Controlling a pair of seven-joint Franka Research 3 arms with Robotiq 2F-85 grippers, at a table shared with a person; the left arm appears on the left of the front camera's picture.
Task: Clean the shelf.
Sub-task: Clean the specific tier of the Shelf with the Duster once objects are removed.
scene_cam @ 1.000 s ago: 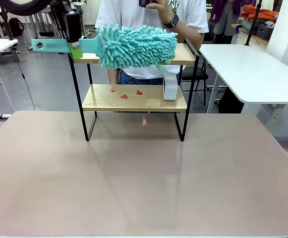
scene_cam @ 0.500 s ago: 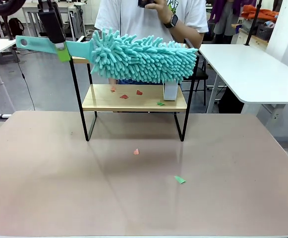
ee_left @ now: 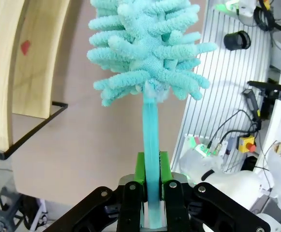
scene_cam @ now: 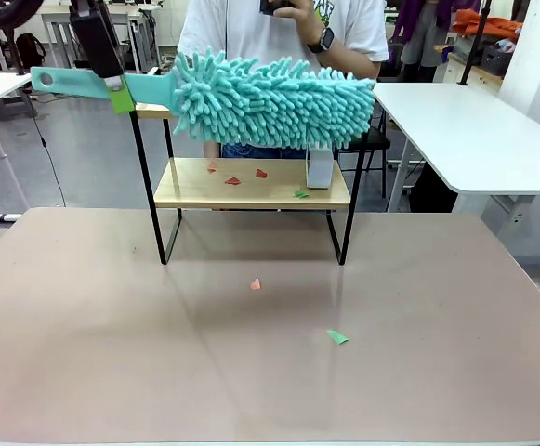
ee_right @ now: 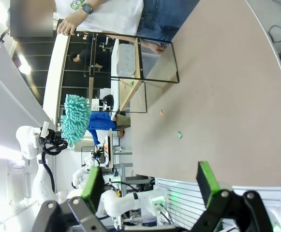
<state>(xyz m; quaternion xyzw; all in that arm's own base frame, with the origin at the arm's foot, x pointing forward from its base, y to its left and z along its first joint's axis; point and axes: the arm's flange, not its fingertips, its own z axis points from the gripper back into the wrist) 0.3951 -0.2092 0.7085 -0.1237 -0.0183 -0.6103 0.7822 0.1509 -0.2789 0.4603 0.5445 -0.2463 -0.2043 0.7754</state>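
Note:
The shelf (scene_cam: 251,184) stands at the table's far side. A fluffy teal duster (scene_cam: 274,100) hangs level in front of its top board and hides most of that board. My left gripper (scene_cam: 111,88) is shut on the duster's flat handle (scene_cam: 74,84), left of the shelf. In the left wrist view the green pads (ee_left: 164,166) clamp the handle (ee_left: 151,135), with the duster head (ee_left: 147,48) beyond and a shelf board (ee_left: 12,72) at the left. Small red scraps (scene_cam: 233,180) and a green one (scene_cam: 300,194) lie on the lower board. My right gripper (ee_right: 150,181) stands open, far from the shelf (ee_right: 125,63).
A white box (scene_cam: 319,167) stands at the right end of the lower board. A pink scrap (scene_cam: 256,284) and a green scrap (scene_cam: 337,336) lie on the brown table (scene_cam: 111,353). A person (scene_cam: 279,37) stands behind the shelf. A white table (scene_cam: 474,130) is at the right.
The duster swept off the top board and came nearer, its head reaching further right. Scraps fell: two onto the table, a green one onto the lower board.

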